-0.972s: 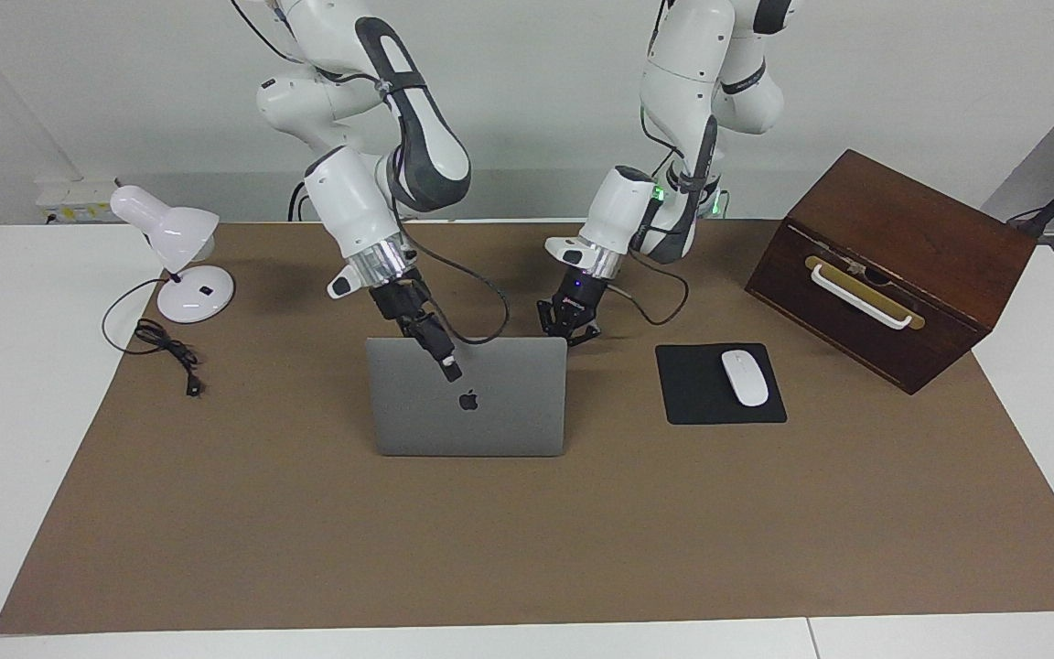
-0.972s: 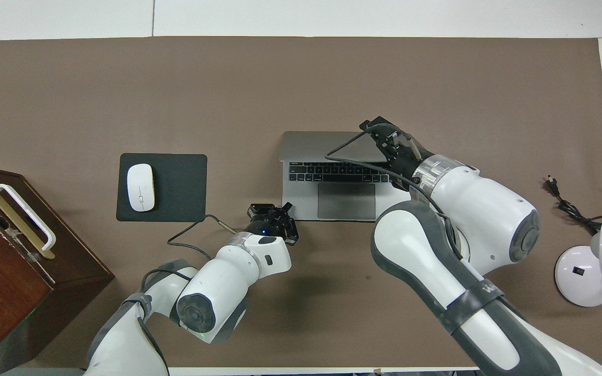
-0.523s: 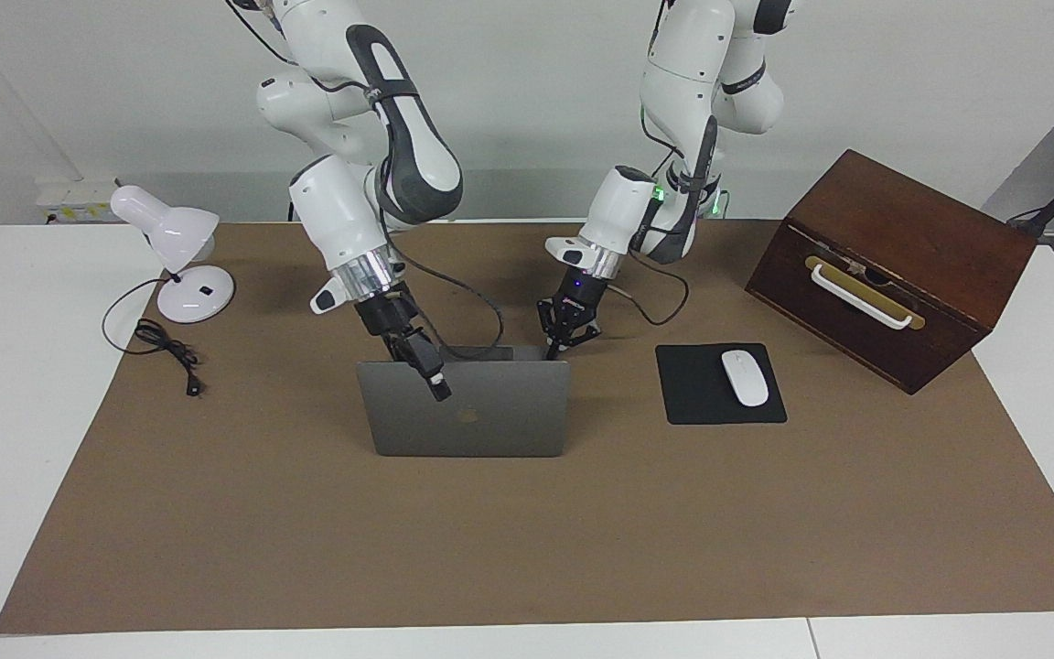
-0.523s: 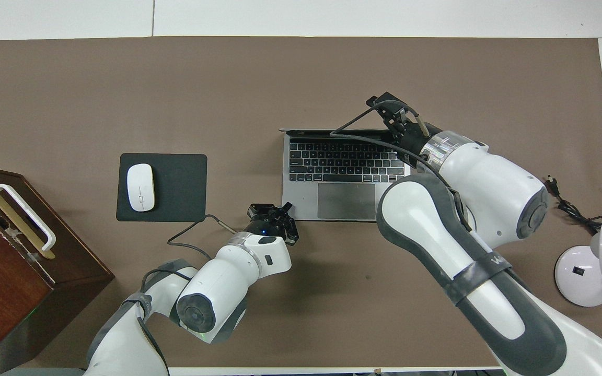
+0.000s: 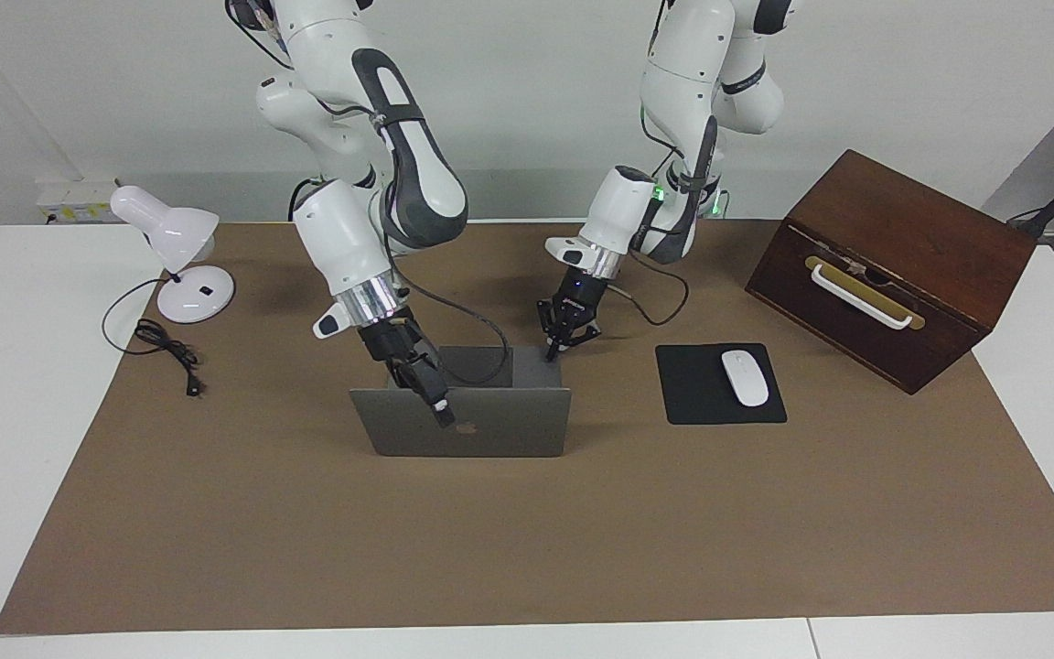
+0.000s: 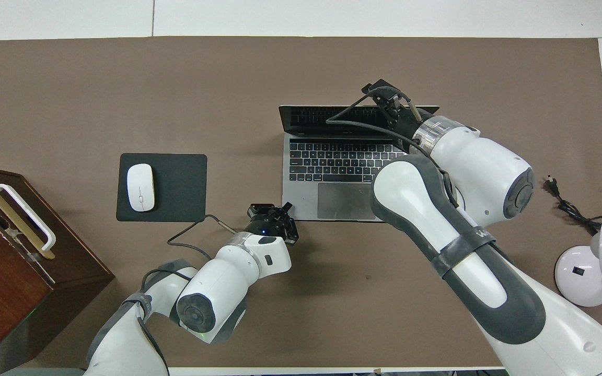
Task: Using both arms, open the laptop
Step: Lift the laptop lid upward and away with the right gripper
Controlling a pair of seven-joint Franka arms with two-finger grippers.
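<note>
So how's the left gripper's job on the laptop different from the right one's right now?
The left gripper is shut and sits low at the corner of the laptop base nearest the robots; the right gripper is higher, at the lid's top edge. The left arm is tucked short; the right arm reaches out over the keyboard. Both are black and at the laptop.

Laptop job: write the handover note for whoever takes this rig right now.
Left claw: shut, tips down at the corner of the laptop base nearest the robots, toward the mousepad; looks like it pins the base.
Right claw: against the raised lid's top edge; its fingers can't be read.
Laptop: mid-table beside the mousepad and mouse, lid tilted past upright, keyboard exposed.
Done: lid opened.
Left: probably only pulling both arms clear.
</note>
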